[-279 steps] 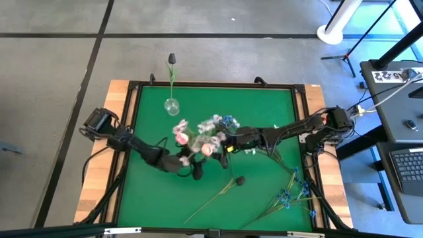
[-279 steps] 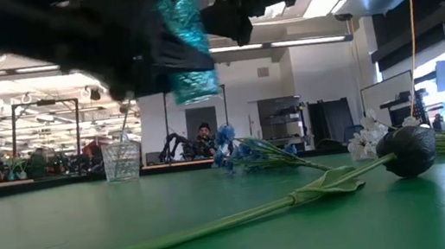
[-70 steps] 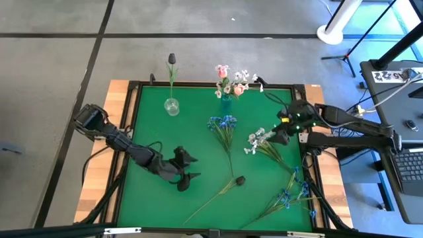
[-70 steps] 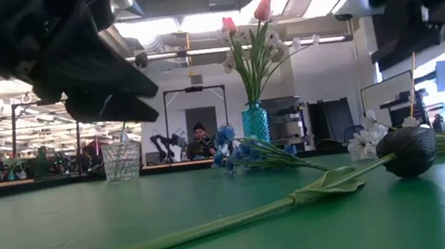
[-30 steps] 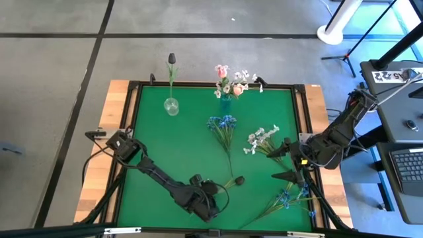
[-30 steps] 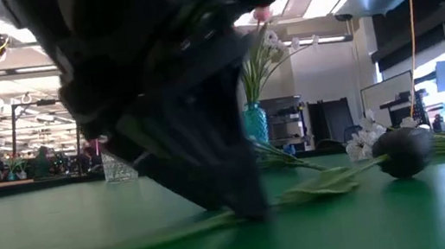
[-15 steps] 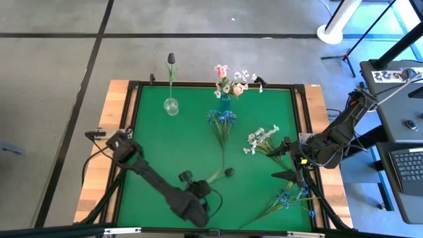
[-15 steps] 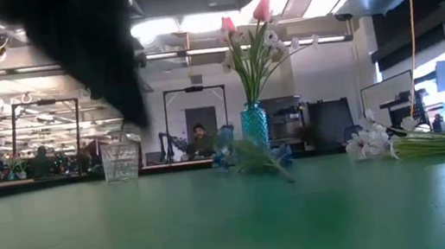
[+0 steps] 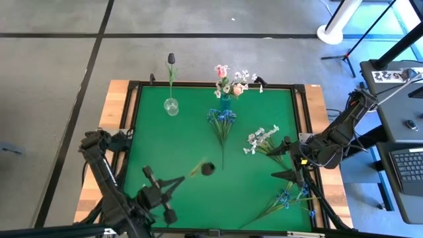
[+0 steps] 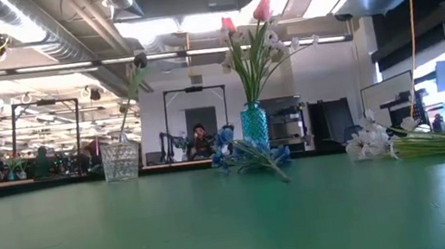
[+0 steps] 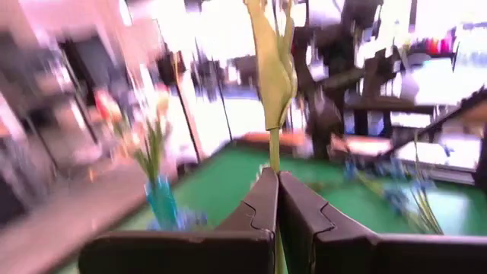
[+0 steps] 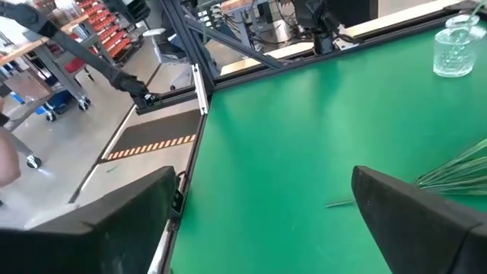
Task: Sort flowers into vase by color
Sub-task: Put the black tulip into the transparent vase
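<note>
My left gripper (image 9: 176, 181) is at the near left, above the table, shut on the green stem of a dark tulip whose bud (image 9: 207, 169) points toward the table's middle. My right gripper (image 9: 283, 160) is open and empty at the right, beside a white spray (image 9: 262, 139) lying on the mat. A clear glass vase (image 9: 172, 106) at the far edge holds one dark tulip (image 9: 172, 59). A teal vase (image 9: 226, 103) holds pink tulips and white blossoms. A blue cluster (image 9: 221, 119) lies with its heads by the teal vase. More blue flowers (image 9: 287, 196) lie near right. My left gripper pinches the tulip's stem (image 11: 274, 156) between its two shut fingers (image 11: 262, 199), below the leaf (image 11: 275, 65). The fingers come from the table's near left. The stem runs on past the fingertips, and the flower is lifted clear of the mat with its bud at the free end.
The green mat (image 9: 192, 139) has a raised dark frame (image 9: 129, 125) around it. The low view shows the glass vase (image 10: 121, 160), the teal vase (image 10: 255, 127) and the blue cluster (image 10: 248, 154) at the far side. A person sits in the room beyond.
My left gripper, shut on the dark tulip's stem, has risen and gone toward the table's left edge. The tulip is lifted clear of the mat, its bud carried left. The blue cluster in the middle has shifted a little toward the teal vase.
</note>
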You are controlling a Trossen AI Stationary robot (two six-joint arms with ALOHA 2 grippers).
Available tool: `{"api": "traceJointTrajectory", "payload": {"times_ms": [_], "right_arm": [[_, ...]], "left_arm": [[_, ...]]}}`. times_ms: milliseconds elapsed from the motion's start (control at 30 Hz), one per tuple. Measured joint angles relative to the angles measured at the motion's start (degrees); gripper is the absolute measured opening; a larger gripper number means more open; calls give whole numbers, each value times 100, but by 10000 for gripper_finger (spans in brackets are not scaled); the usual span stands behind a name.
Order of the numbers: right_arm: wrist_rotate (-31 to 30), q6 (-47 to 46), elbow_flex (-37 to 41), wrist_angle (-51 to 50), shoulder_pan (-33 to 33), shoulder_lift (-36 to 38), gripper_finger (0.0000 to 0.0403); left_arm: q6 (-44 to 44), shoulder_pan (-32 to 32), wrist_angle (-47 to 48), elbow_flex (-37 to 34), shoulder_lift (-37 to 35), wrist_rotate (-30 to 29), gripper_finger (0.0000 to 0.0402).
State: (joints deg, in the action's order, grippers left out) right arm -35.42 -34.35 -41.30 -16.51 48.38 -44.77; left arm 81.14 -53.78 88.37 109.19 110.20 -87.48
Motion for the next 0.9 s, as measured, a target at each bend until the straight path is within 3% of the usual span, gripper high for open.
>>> {"api": "traceJointTrajectory", "payload": {"times_ms": [167, 367, 500, 667, 900], "right_arm": [[-220, 163, 0, 2, -2, -2, 397], [-406, 299, 0, 4, -2, 0, 397], [-406, 337, 0, 0, -2, 0, 397], [-409, 488, 0, -23, -2, 0, 397], [-566, 510, 0, -37, -2, 0, 397]], "left_arm": [[838, 319, 132, -987, -427, -227, 0], [2850, 1223, 112, -2560, -524, -244, 0], [3843, 1478, -301, -3265, -520, -253, 0], [3324, 1390, -2180, -3982, -510, -264, 0], [508, 946, -5737, -4694, -507, 1, 0]]}}
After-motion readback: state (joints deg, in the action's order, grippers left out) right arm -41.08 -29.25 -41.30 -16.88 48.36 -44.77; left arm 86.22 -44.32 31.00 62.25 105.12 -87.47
